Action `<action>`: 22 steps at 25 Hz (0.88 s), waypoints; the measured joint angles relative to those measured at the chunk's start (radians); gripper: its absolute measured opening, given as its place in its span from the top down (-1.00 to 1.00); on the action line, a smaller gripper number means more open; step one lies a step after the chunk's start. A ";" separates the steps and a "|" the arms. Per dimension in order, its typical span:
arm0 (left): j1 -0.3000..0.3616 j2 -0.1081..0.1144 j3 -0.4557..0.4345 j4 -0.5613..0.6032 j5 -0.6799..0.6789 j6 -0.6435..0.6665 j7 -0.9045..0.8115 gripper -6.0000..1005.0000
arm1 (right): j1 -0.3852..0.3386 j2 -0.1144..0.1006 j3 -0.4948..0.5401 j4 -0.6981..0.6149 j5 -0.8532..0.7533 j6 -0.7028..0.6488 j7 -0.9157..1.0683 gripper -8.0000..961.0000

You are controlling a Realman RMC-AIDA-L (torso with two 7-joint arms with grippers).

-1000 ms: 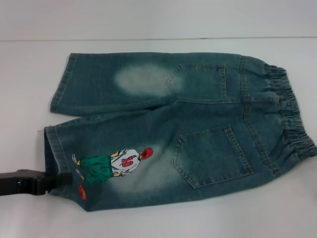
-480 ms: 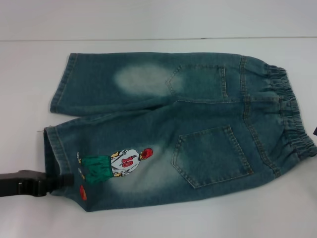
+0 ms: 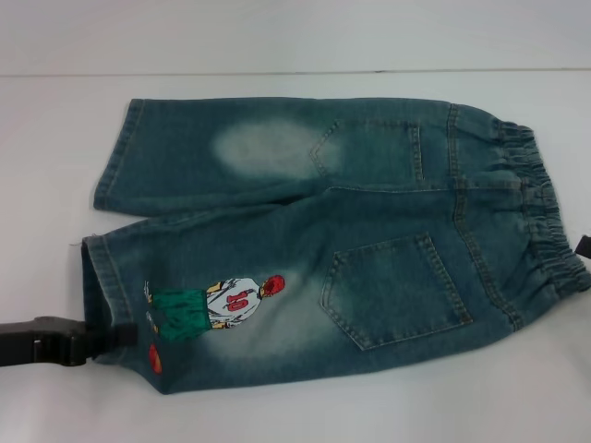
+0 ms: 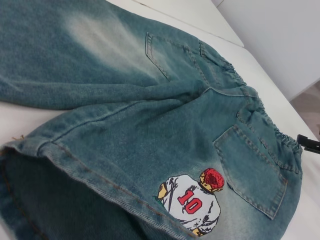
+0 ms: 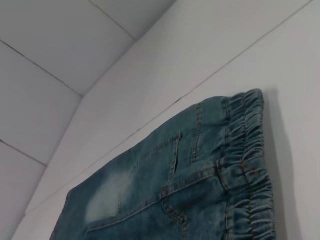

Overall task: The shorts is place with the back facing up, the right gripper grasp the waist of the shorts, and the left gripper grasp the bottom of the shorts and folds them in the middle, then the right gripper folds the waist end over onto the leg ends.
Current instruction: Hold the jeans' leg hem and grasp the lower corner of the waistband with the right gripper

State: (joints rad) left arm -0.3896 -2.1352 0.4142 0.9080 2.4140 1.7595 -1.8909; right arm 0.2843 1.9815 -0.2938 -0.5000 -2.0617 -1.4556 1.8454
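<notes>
The blue-green denim shorts [image 3: 323, 240] lie flat on the white table, back pockets up. The ruffled waist [image 3: 540, 212] is at the right and the leg ends at the left. The near leg carries the cartoon player print [image 3: 208, 309] and a small orange ball [image 3: 154, 358]. My left gripper [image 3: 115, 337] reaches in from the left and meets the near leg's hem [image 3: 97, 277], which fills the left wrist view's foreground [image 4: 75, 165]. Only a black tip of my right gripper [image 3: 583, 247] shows, beside the waist's near end; that tip [image 4: 307, 143] shows again in the left wrist view. The right wrist view shows the waist [image 5: 247, 165] at a low slant.
The white table [image 3: 277, 46] runs beyond the shorts on all sides. A seam in it lies just behind the far leg. Pale wall panels [image 5: 50, 60] show past the table in the right wrist view.
The right gripper's black tip has come into view at the right edge beside the waist. The left gripper and the shorts have barely moved.
</notes>
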 joint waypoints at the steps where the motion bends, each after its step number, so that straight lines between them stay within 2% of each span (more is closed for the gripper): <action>1: 0.000 0.000 0.000 -0.001 0.000 0.000 0.000 0.96 | 0.000 0.000 -0.003 0.000 0.000 0.003 0.000 -0.93; 22: 0.000 0.000 0.000 -0.005 -0.002 -0.002 0.004 0.95 | 0.021 0.000 -0.043 0.022 -0.001 0.042 0.002 -0.93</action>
State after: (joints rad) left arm -0.3896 -2.1353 0.4142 0.9035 2.4119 1.7574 -1.8869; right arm 0.3055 1.9819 -0.3370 -0.4782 -2.0623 -1.4137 1.8470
